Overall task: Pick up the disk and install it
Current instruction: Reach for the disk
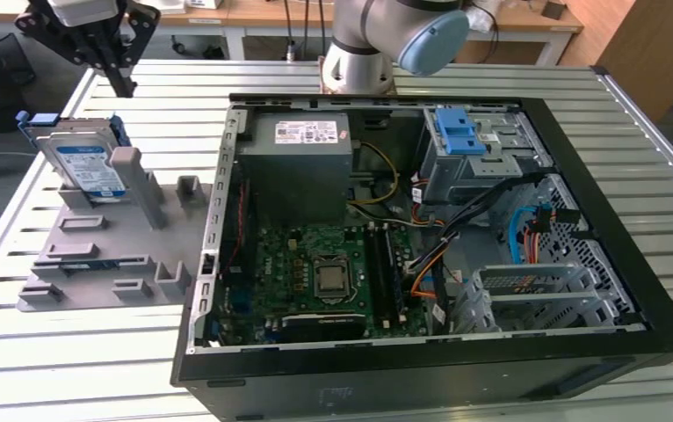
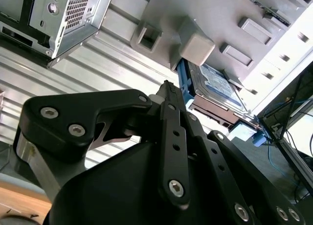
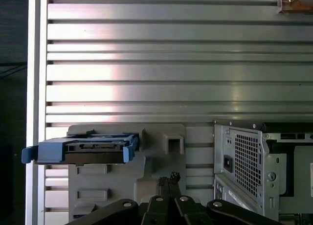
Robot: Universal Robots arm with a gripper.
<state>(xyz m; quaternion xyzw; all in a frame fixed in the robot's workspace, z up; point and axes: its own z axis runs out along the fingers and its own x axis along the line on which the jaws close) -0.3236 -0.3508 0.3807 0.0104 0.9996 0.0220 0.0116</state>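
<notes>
As disk (image 1: 88, 167) stands racked, closed jaws point down.

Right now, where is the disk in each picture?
Exterior view: disk stands upright in the grey fixture, at the exterior view's left.
Second wrist view: disk just past the gripper, against the fixture.
First wrist view: disk edge-on on the fixture, beside the case.
Shared landmark: the grey fixture.
</notes>
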